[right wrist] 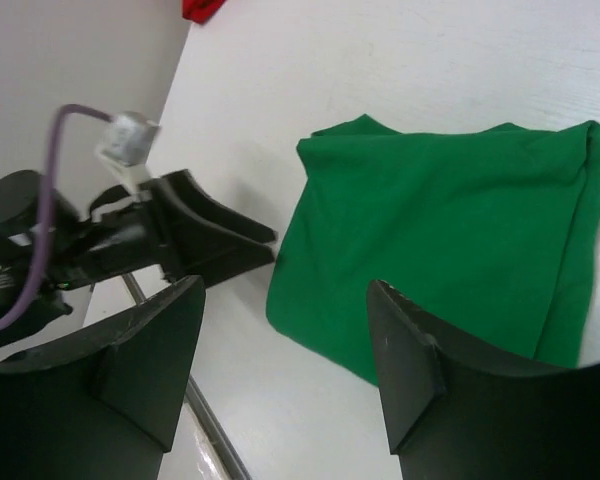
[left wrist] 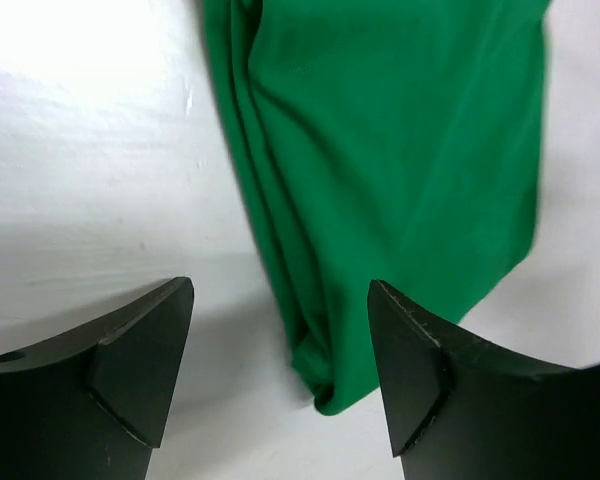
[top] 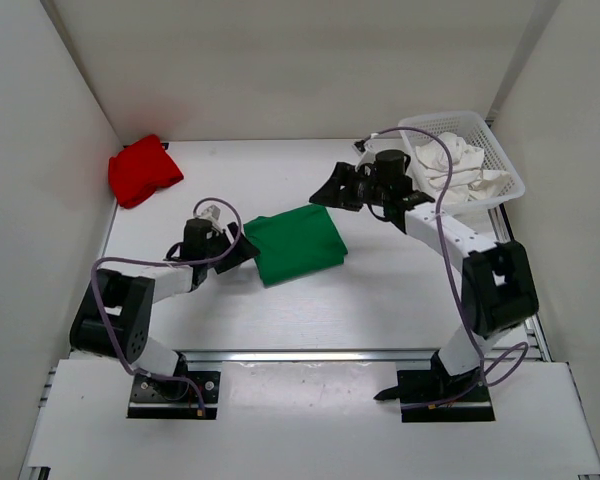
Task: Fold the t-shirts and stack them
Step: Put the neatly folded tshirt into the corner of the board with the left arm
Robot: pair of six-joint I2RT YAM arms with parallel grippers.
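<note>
White table: green shirt lies folded at centre frame, red shirt upper left, white shirt in basket upper right; left gripper and right gripper released, empty, so I'd close the left gripper at the green shirt's edge.

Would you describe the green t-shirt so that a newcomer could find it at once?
Start at the white table and look near its middle. The green t-shirt lies there folded flat; the red t-shirt is folded in the far left corner and the white t-shirt lies in the basket at far right.
</note>
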